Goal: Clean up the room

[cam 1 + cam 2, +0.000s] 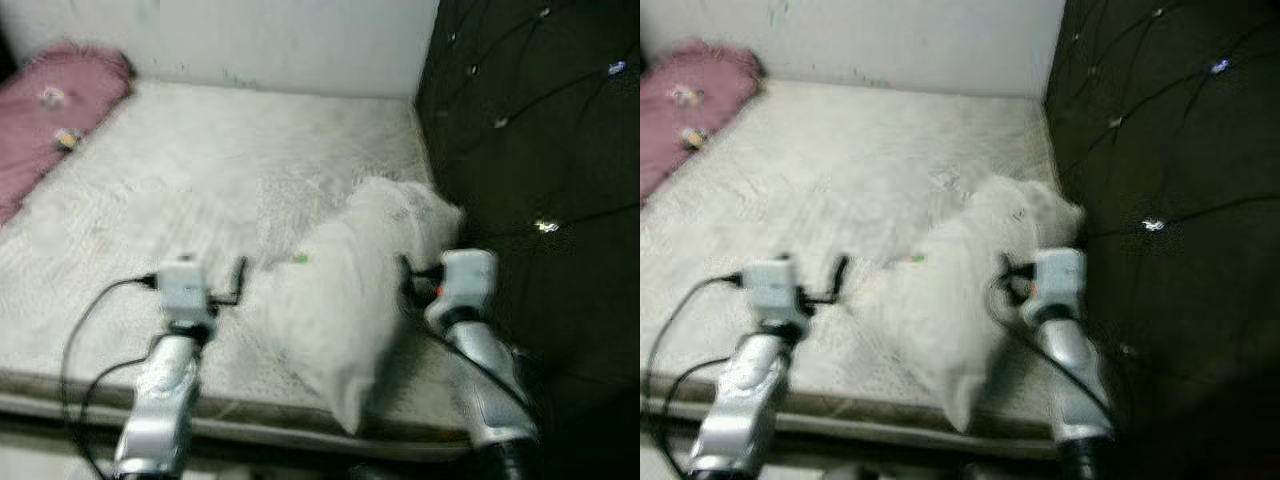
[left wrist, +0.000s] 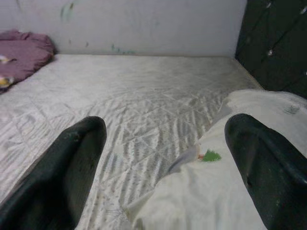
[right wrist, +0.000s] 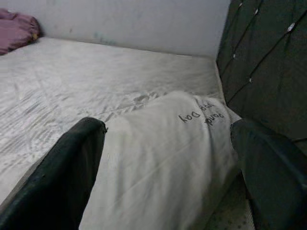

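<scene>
White pillow (image 1: pixel 350 300) lies near the bed's (image 1: pixel 150 190) front edge, by the dark headboard (image 1: pixel 540 150) — left tool (image 2: pixel 163 167) and right tool (image 3: pixel 168 167) both spread, flanking it; next, probably close and lift

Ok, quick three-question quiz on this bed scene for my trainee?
1. True or false: the white pillow lies on the mattress next to the dark headboard.
2. What colour is the blanket at the mattress's far left corner?
A. pink
B. blue
C. green
3. Fill in: both the left gripper and the right gripper have their fingers ____.

Key: 1 true; 2 A; 3 open.
</scene>
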You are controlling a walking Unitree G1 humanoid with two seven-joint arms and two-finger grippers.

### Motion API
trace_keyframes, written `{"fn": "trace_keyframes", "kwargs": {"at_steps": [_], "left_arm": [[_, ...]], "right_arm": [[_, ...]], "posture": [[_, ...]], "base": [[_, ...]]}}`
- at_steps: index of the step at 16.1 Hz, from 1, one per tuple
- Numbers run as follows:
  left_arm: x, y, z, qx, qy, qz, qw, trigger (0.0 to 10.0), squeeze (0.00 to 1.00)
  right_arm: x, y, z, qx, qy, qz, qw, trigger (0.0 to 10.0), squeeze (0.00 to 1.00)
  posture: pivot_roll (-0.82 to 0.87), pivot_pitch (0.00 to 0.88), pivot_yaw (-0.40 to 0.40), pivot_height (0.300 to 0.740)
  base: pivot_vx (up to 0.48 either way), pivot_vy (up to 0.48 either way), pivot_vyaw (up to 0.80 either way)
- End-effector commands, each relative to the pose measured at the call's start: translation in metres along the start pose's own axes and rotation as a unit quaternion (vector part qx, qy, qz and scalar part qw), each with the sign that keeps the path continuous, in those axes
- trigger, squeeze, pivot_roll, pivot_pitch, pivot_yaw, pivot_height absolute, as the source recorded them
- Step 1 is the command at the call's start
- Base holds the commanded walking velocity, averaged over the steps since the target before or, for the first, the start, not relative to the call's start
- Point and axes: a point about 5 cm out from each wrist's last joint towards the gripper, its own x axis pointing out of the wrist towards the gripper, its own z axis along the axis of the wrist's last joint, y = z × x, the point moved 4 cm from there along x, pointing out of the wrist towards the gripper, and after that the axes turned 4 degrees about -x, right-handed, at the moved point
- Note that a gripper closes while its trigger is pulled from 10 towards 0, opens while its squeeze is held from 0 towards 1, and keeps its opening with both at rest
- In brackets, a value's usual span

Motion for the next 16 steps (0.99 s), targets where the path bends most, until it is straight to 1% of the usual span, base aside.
{"fn": "trace_keyframes", "kwargs": {"at_steps": [1,9,12,14,16], "left_arm": [[0.0016,-0.0043,0.0023,-0.009,-0.005,-0.006,1.0,10.0,0.0],[0.0013,-0.0033,0.0017,-0.023,-0.004,0.004,1.0,10.0,0.0],[0.0012,-0.0035,0.0011,-0.018,-0.003,0.003,1.0,10.0,0.0],[0.0022,-0.0046,0.0015,-0.019,-0.004,0.003,1.0,10.0,0.0],[0.0026,-0.0035,0.0014,-0.022,-0.003,0.007,1.0,10.0,0.0]], "right_arm": [[0.0003,-0.0081,0.0014,-0.008,-0.001,-0.007,1.0,10.0,0.0],[-0.0007,-0.0063,-0.0007,-0.006,0.002,-0.002,1.0,10.0,0.0],[-0.0013,-0.0054,-0.0016,0.009,0.007,-0.004,1.0,10.0,0.0],[-0.0011,-0.0044,-0.0012,0.006,0.007,-0.001,1.0,10.0,0.0],[-0.0012,-0.0049,-0.0017,0.003,0.007,-0.001,1.0,10.0,0.0]], "posture": [[-0.03,0.0,-0.015,0.74],[-0.03,0.0,-0.015,0.74],[-0.03,0.0,-0.014,0.74],[-0.03,0.0,-0.016,0.74],[-0.03,0.0,-0.017,0.74]], "base": [[0.0,0.0,0.0],[0.0,0.0,0.0],[0.0,0.0,0.0],[0.0,0.0,-0.54],[0.0,0.0,0.0]]}}
